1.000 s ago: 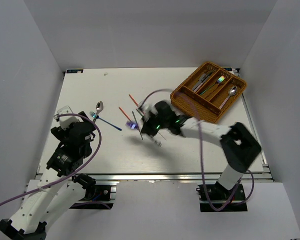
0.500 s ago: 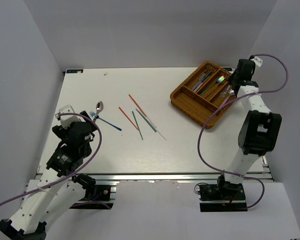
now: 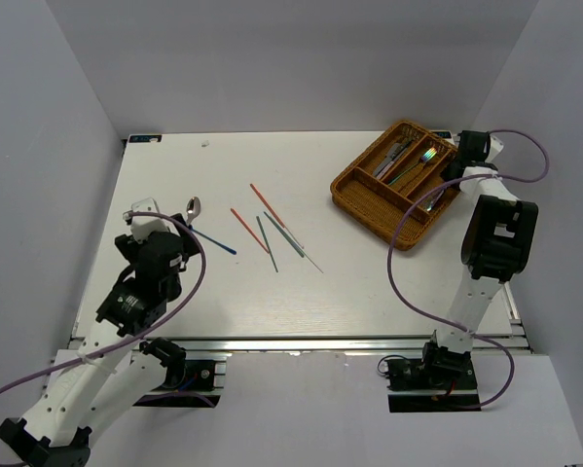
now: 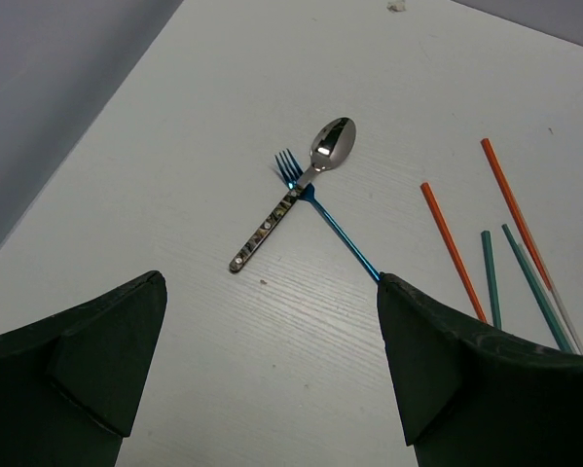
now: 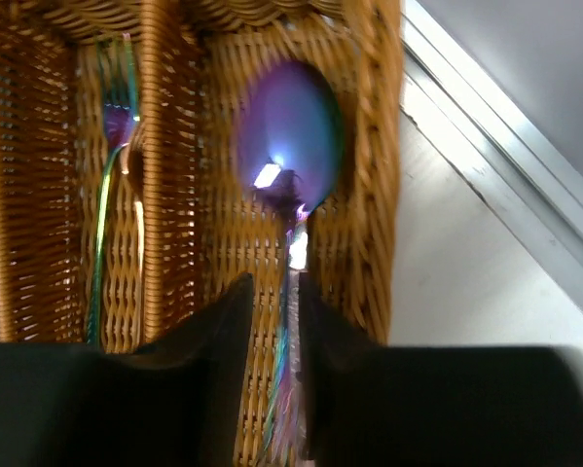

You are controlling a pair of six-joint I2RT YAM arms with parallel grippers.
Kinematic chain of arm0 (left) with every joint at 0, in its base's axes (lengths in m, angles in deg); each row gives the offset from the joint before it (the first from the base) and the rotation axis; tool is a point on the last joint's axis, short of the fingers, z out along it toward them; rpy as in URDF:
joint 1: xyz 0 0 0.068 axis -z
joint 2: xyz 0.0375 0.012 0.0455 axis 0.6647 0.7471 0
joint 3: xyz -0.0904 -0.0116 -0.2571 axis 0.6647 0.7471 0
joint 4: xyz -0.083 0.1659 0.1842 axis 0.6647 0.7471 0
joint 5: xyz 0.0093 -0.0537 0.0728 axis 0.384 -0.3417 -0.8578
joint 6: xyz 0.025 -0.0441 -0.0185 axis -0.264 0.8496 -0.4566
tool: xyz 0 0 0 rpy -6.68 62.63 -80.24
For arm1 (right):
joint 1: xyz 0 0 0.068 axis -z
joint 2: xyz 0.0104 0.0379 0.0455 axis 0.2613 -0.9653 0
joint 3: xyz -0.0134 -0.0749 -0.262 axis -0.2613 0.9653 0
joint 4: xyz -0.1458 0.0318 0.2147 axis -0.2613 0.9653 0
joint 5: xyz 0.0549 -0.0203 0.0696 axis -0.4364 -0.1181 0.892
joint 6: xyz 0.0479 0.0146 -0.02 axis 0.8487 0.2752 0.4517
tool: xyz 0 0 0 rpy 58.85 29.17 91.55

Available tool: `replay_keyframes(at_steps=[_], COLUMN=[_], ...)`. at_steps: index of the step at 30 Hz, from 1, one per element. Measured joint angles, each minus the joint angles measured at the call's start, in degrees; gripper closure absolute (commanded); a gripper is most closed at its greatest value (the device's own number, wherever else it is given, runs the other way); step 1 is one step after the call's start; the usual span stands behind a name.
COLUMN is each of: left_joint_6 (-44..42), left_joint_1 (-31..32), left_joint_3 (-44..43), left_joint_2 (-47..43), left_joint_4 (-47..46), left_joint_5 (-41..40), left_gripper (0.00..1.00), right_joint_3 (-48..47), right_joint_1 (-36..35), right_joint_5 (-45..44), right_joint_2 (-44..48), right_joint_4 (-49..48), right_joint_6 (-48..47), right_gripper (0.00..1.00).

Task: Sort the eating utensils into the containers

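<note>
Purple spoon [image 5: 289,131] sits in the edge compartment of the wicker tray [image 5: 374,146], its handle between the right gripper [image 5: 274,292] jaws, which stand a narrow gap apart. Clamped or loose, cannot tell. Best course: open fully, then lift straight clear of the wall. Left gripper [image 4: 272,292] jaws are wide apart, holding nothing.

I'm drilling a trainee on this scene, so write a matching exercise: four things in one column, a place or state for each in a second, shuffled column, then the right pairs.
Column one
1. purple spoon
2. blue fork
3. orange chopsticks
4. left gripper

Column two
a. open, above the table
b. in an outer compartment of the wicker tray
c. crossing the silver spoon
d. lying on the table beside the green chopsticks

Pairs: 1-b, 2-c, 3-d, 4-a
</note>
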Motion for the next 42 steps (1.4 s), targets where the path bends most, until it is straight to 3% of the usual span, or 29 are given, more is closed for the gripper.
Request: replay_keyframes(at_steps=[1,2,5,8,13,20,26,32,42], left_joint_6=[-0.17,-0.37,-0.76,-1.09,-1.46,-3.91,-5.70,-8.22,-9.33], left_joint_1=[0.00,0.00,0.00,0.00,-2.21,-16.76,-27.82,-28.92,-28.98], left_joint_3=[0.00,0.00,0.04,0.04,-1.07,-15.37,-16.46,-15.23,-14.05], left_joint_2=[0.26,0.59,1.46,2.80,10.23,36.87,49.42,57.59,58.66], left_joint_4=[-0.20,-0.39,-0.66,-0.72,-1.36,-3.19,-8.09,-9.66,-11.32], left_joint_5=[0.50,0.96,1.84,2.32,3.96,15.28,29.29,38.40,36.85], left_gripper=[0.02,0.02,0.02,0.02,0.02,0.02,0.24,0.31,0.37], right_joint_3=[-0.52,-1.05,-3.23,-5.16,-1.97,19.08,35.80,42.14,42.34], right_joint_1=[0.00,0.00,0.00,-0.09,-0.81,-9.11,-12.68,-16.09,-16.20], right_joint_5=[0.22,0.59,1.20,1.73,5.51,24.24,36.33,41.77,45.99], right_joint_2=[-0.37,-0.63,-1.31,-1.36,4.35,32.46,46.34,49.16,51.89], right_joint_4=[0.00,0.00,0.11,0.44,1.46,-7.34,-15.21,-15.47,-18.51], right_joint_6=[0.20,0.11,0.04,-0.63,-1.77,-3.54,-2.01,-1.03,-0.92], right_gripper=[0.61,0.44,0.24,0.20,0.19,0.17,0.16,0.14,0.13])
